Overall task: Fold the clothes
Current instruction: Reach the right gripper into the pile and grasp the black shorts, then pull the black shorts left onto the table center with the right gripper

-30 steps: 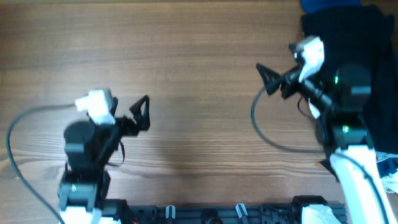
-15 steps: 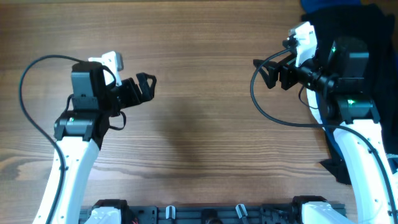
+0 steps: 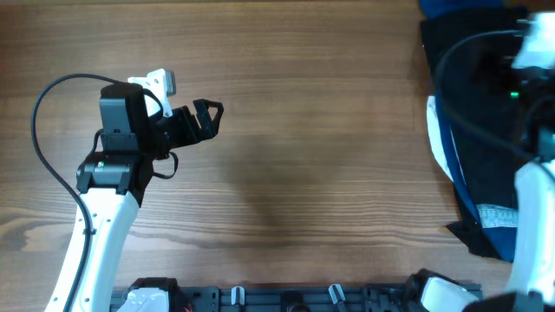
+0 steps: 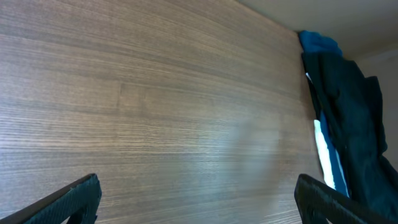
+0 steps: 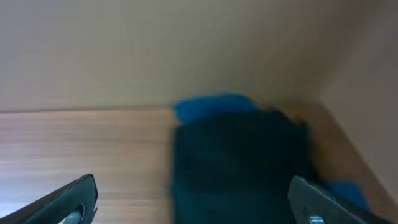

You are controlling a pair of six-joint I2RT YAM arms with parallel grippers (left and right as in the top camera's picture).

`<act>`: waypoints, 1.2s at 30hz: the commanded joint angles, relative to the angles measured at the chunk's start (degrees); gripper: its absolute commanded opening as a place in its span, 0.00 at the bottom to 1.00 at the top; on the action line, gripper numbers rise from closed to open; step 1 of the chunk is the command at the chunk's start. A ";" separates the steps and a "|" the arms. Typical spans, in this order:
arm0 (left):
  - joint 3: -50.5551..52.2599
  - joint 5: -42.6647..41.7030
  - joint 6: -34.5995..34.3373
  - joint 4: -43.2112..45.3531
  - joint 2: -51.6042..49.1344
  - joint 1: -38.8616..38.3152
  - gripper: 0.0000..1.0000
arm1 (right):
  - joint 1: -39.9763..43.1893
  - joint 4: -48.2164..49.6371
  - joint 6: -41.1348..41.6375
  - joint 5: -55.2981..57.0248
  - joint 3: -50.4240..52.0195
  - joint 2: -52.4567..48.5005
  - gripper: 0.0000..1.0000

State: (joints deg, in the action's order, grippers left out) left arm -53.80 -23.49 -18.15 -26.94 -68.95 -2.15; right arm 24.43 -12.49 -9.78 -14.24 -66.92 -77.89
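A black garment (image 3: 473,61), which looks like the shorts, lies crumpled on top of a pile at the table's far right edge. It shows at the right of the left wrist view (image 4: 348,124) and fills the middle of the blurred right wrist view (image 5: 239,162). My left gripper (image 3: 208,117) is open and empty above bare wood on the left, far from the pile; its fingers stand wide apart in its wrist view (image 4: 198,183). My right gripper (image 5: 193,186) is open and empty over the black garment. In the overhead view the right arm (image 3: 531,173) is blurred and hides its gripper.
Dark blue and white fabric (image 3: 447,152) pokes out from under the black garment along the pile's left edge. A bright blue item (image 3: 442,7) lies at the pile's far end, also in the left wrist view (image 4: 318,42). The wooden table (image 3: 303,130) lies between the arms.
My right arm has swung right, from beside the pile's left edge to over the pile. My left arm extended a second ago, and has barely moved since.
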 commanded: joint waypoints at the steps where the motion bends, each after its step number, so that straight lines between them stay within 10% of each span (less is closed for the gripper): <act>1: -0.76 -0.46 -0.24 0.31 0.92 -0.24 1.00 | 7.39 3.06 4.09 6.82 -0.70 -8.57 0.93; 24: -0.76 1.03 -0.31 -0.92 -0.50 -0.24 1.00 | 22.14 0.94 10.38 -0.13 -0.70 -30.51 0.72; 29: -0.76 1.03 -0.28 -0.96 -0.50 -0.24 1.00 | 22.16 -5.40 18.29 3.34 -0.70 -30.16 0.48; 32: -0.76 1.05 -0.31 -0.92 -0.50 -0.22 0.98 | 22.14 -6.08 22.49 -1.05 -1.79 -27.15 0.07; 36: -0.76 1.03 -0.31 -0.74 -0.50 -0.20 0.94 | 20.85 -8.83 23.91 -6.91 -7.06 -19.96 0.04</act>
State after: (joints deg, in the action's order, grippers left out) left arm -53.80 -22.57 -18.31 -27.94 -69.12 -2.15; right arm 46.54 -20.38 11.35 -15.64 -69.06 -104.86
